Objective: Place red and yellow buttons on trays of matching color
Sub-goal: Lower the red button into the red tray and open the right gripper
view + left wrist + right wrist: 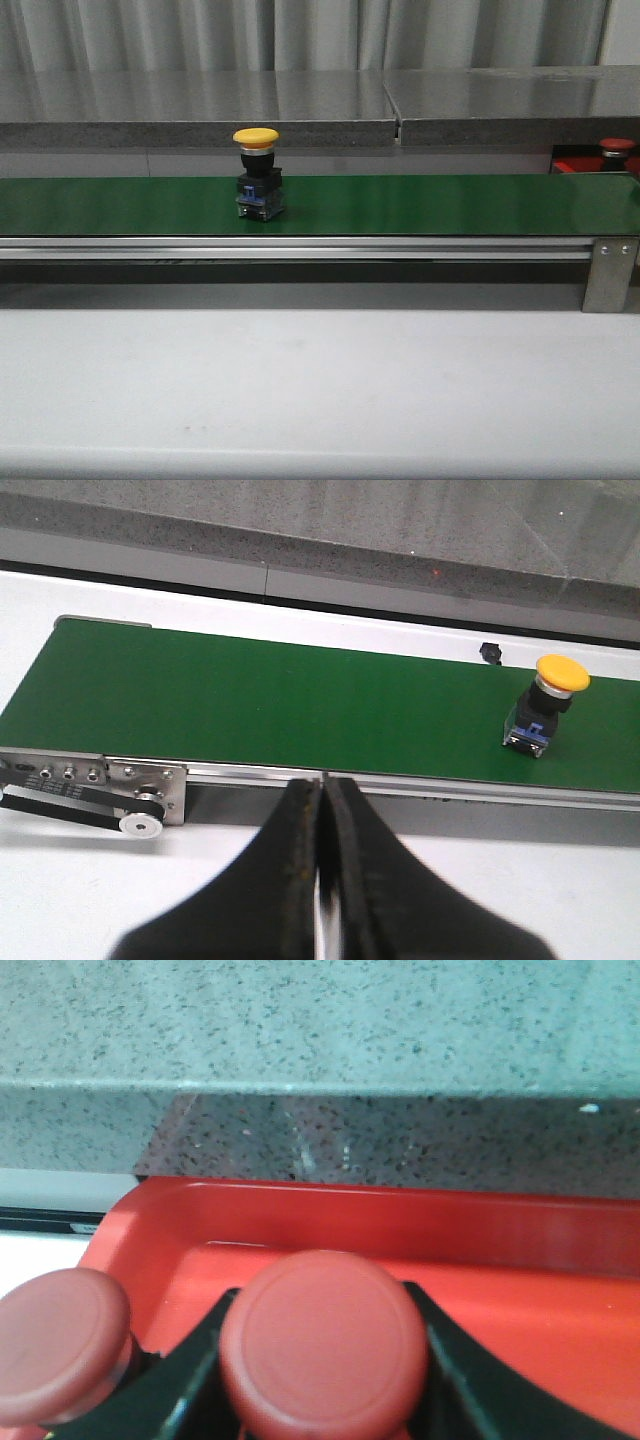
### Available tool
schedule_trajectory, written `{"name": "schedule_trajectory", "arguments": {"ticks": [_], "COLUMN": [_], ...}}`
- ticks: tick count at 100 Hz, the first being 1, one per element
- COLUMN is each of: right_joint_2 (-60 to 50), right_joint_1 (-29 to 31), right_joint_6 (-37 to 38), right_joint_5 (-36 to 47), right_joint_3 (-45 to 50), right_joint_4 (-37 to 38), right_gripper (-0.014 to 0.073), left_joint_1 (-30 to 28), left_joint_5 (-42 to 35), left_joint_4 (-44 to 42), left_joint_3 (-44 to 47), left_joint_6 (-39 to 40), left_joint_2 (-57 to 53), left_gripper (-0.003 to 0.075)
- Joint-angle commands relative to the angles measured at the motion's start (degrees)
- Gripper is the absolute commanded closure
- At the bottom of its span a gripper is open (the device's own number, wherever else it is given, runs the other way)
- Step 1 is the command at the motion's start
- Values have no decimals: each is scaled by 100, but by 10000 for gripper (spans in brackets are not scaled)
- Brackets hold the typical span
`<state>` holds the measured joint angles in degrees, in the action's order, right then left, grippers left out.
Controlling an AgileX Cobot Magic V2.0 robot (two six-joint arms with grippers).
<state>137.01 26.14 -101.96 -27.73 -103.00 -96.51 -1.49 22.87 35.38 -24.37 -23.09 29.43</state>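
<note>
Right jaws half open around a red button [322, 1345] over the red tray [520, 1250]; left jaws closed, empty.

Matt green belt [420, 205]; speckled stone ledge [200, 120]; glossy red tray [520, 1260].

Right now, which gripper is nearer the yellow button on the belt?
Left. The left gripper hangs before the belt with the yellow button in view; the right gripper is over the red tray.
</note>
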Motion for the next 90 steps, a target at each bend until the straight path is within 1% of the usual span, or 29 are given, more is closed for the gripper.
{"name": "schedule_trajectory", "arguments": {"ticks": [1, 5, 13, 42, 51, 57, 71, 90], "right_joint_2": [-419, -424, -468, -813, -1006, -1183, -1641, -2251], "right_joint_1": [13, 13, 13, 46, 75, 86, 104, 65], "right_joint_6": [-70, -70, -70, -70, -64, -30, 386, 1050], "right_joint_5": [-302, -326, -326, -380, -583, -886, -1762, -2829], "right_joint_3": [-187, -197, -195, -195, -195, -195, -195, -185], "right_joint_4": [-214, -214, -214, -189, -163, -71, 536, 2045], "right_gripper": [145, 93, 44, 41, 43, 43, 43, 43], "left_joint_1": [39, 39, 39, 39, 39, 39, 39, 39], "left_joint_5": [-333, -333, -333, -333, -333, -333, -333, -333], "left_joint_4": [139, 139, 139, 139, 139, 139, 139, 139], "left_joint_3": [-158, -158, -158, -158, -158, -158, -158, -158], "left_joint_6": [2, 2, 2, 2, 2, 2, 2, 2], "left_joint_2": [11, 11, 11, 11, 11, 11, 11, 11], "left_gripper": [741, 741, 741, 741, 741, 741, 741, 741]}}
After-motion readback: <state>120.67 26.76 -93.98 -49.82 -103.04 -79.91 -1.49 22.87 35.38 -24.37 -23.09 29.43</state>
